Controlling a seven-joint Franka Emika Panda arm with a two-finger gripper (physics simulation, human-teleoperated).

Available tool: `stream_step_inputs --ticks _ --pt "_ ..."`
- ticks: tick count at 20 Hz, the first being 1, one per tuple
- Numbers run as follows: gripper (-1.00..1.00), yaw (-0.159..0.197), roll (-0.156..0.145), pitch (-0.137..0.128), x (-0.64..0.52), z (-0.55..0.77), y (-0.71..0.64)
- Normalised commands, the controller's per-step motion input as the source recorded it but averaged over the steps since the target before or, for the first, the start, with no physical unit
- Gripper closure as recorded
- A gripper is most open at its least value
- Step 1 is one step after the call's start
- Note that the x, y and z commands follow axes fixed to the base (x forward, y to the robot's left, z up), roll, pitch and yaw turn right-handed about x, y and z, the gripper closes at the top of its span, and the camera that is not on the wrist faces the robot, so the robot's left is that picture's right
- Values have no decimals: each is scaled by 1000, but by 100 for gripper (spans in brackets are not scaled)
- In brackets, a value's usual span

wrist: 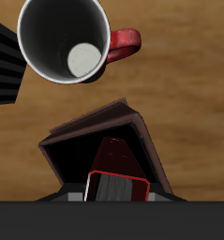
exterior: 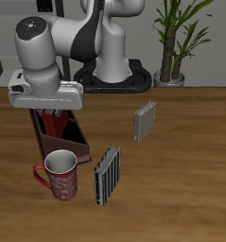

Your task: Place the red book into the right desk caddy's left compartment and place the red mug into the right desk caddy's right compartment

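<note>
My gripper [exterior: 56, 110] hangs over the right desk caddy [exterior: 82, 147], a dark maroon open-topped box. It is shut on the red book [exterior: 55, 124], which stands upright with its lower part inside the caddy's walls. The wrist view shows the red book [wrist: 119, 169] between my fingers, down inside the caddy [wrist: 93, 122]. The arm hides the dividers, so I cannot tell which compartment holds it. The red mug [exterior: 61, 176] stands upright on the table just beyond the caddy's near end, nearer the table's front edge. Its white inside [wrist: 65, 37] faces up.
A grey-striped book [exterior: 107, 176] stands beside the mug near the front edge. A plain beige-grey book [exterior: 144, 121] stands farther back toward the table's middle. A potted plant [exterior: 171, 57] stands at the back, beside the robot's base.
</note>
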Motion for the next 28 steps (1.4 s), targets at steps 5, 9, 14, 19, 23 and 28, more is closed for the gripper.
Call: stream_step_inputs --ticks 5,9,14,19,23,28 --pt "100 -17 10 27 76 -279 33" --pt "100 -4 4 41 98 -341 50" --pt "-100 2 -6 33 51 -183 91" --pt "-100 3 -1 1 7 25 21" --pt "-100 18 -6 -31 -58 205 105" --pt "-100 23 0 -30 -57 225 136"
